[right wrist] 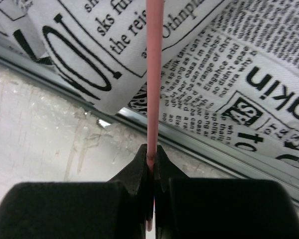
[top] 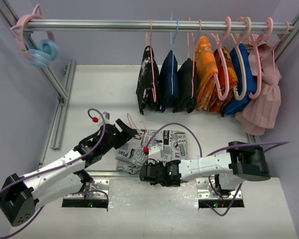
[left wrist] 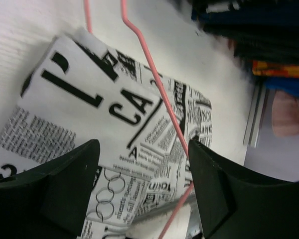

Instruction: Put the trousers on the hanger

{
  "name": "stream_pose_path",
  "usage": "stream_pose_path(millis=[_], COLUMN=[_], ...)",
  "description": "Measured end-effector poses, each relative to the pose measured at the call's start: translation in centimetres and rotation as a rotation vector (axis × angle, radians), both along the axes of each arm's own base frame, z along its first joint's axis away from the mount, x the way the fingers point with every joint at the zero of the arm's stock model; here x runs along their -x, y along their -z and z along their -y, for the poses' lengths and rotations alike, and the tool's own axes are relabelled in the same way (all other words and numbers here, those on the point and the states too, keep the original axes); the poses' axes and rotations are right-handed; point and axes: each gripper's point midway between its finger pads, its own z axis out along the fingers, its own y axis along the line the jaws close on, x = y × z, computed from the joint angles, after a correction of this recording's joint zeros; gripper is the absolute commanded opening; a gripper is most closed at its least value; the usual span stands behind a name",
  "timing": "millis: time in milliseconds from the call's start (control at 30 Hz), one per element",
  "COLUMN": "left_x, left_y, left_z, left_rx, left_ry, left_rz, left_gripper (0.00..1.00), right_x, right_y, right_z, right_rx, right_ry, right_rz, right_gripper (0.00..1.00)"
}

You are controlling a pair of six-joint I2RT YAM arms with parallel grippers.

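Closest to my left wrist lens were the left gripper's [left wrist: 142, 149] two black fingers, spread wide with only the cloth and the hanger's wire to be seen between them. From there I could see the hanger [left wrist: 159, 84], a thin pink wire running diagonally over the trousers [left wrist: 89, 114] and passing just beside the inner edge of the right-hand finger. I could not tell whether it touched. The overhead view gave me part of that wire, a pink loop near the left fingertips.

The right wrist lens showed what neither other view did. The right gripper [right wrist: 150, 149] was pinched shut on the pink wire, which ran straight up from between the fingertips and across the newsprint cloth. It also showed the trousers hanging over a metal strip [right wrist: 214, 154] at the table's near edge.

From above, the trousers lay crumpled at that near edge, between the two grippers, left arm reaching in from the left and right arm from the right.

The table [top: 104, 89] was white and the walls pale lilac. An aluminium rail [top: 114, 24] crossed the back. At its left end hung pink cat-eared headphones [top: 44, 52] with blue ear cups, and from the middle to the right a row of hung garments [top: 204, 79] in black, navy, orange, blue and pink.

Left of the trousers the table lay open as far as the slanted frame post [top: 60, 119]. Behind them was bare surface up to the hanging row, which was well apart. To their right, more white surface ran to the table's edge
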Motion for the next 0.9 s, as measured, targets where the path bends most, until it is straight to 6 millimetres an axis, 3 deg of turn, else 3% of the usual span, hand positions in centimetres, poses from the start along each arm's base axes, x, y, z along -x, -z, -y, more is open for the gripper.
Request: stream_pose_path(millis=[167, 367, 567, 767, 900], left_x=[-1.9, -2.5, -3.8, -3.1, -3.1], left_y=[1.4, 1.0, -0.3, 0.9, 1.3], left_z=[-0.8, 0.0, 2.1, 3.1, 3.3], left_rx=[-0.013, 0.004, 0.049, 0.063, 0.079], left_ry=[-0.049, -0.025, 0.029, 0.081, 0.088], left_rz=[-0.077, -0.085, -0.081, -0.137, -0.158], left_gripper=[0.69, 0.66, 0.31, 0.02, 0.0], right_x=[-0.6, -1.0, -1.0, -1.0, -0.9], right_y=[0.1, 0.9, 1.8, 1.9, 1.9], right_z=[0.7, 1.2, 0.5, 0.2, 0.1], right_rx=[0.033, 0.11, 0.155, 0.159, 0.162], right_ry=[0.007, -0.008, -0.034, -0.053, -0.075], right_rz=[0.036, 0.065, 0.078, 0.085, 0.085], right_gripper=[0.0, 0.0, 0.0, 0.0, 0.01])
